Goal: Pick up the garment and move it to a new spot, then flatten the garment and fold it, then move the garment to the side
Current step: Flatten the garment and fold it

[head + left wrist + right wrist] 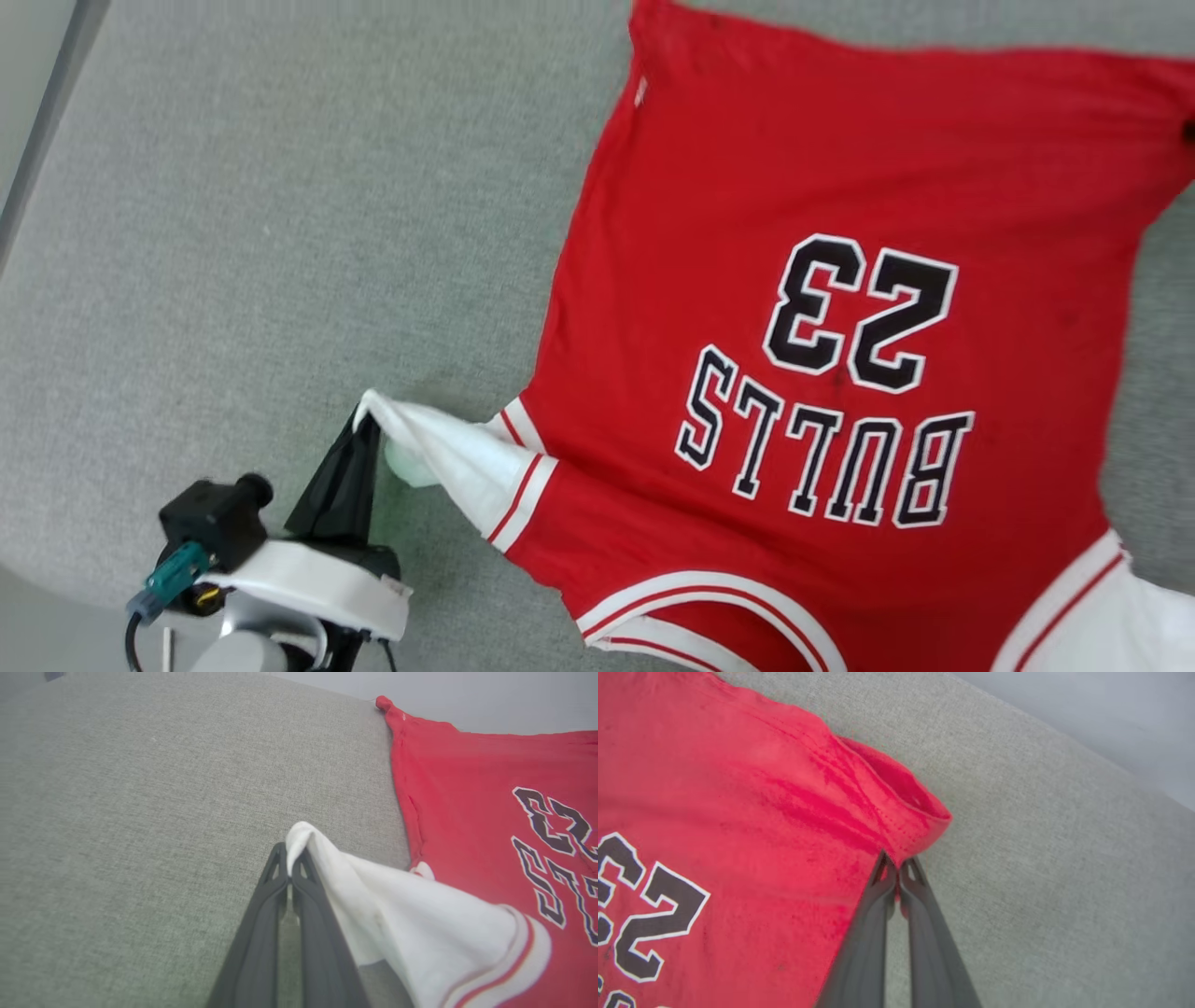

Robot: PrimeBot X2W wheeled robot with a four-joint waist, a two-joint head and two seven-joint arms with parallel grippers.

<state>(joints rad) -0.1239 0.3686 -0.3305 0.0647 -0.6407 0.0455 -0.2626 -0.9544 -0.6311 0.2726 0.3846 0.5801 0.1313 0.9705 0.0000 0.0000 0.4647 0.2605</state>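
Observation:
The garment (840, 280), a red jersey with black "23" and "BULLS" lettering, lies spread face up on the grey surface, its lettering upside down in the head view. My left gripper (367, 425) is at the lower left, shut on the tip of the white sleeve (448, 462) and pulling it into a point. In the left wrist view, the left gripper (290, 851) pinches that sleeve (420, 924). My right gripper (898, 865) is shut on the garment's (738, 788) red edge, just below a folded-over hem corner (915, 798).
Grey woven fabric (233, 233) covers the work surface, stretching wide to the left of the garment. Its edge runs along a pale strip (42, 121) at the far left. The surface's far edge (1064, 732) shows beyond the right gripper.

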